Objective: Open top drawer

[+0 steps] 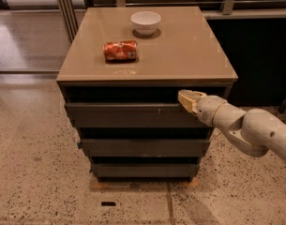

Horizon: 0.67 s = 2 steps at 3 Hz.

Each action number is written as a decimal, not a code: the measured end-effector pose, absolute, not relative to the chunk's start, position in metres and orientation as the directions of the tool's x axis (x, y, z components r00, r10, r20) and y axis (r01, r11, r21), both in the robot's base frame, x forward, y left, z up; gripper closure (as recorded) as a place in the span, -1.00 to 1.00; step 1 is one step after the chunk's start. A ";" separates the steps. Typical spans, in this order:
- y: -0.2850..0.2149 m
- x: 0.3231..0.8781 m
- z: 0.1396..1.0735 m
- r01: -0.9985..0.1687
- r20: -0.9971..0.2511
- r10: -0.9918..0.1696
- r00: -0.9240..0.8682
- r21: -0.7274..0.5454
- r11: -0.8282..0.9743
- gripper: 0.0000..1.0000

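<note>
hand at the upper right edge of the top drawer
drawer sits directly under the counter slab, widest of three dark grey fronts, flat, no handle. likely rigid and on slides, needing a moderate steady pull. the smooth face gives nothing to pinch, so the only real purchase looks like the top lip, where a dark gap runs above it. hand reaches in from the right, tip at or just over that lip near its right end. spread or pressed together: can't tell.
</note>
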<state>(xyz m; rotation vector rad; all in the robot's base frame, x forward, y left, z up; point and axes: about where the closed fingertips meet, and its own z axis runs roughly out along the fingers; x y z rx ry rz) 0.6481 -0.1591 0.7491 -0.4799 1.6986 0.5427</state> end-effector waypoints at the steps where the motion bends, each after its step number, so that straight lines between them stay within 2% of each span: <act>1: -0.158 0.659 0.736 -0.565 -0.980 -0.007 -0.199 0.109 0.818 1.00; 2: -0.161 0.705 0.728 -0.523 -0.975 -0.019 -0.222 0.103 0.846 1.00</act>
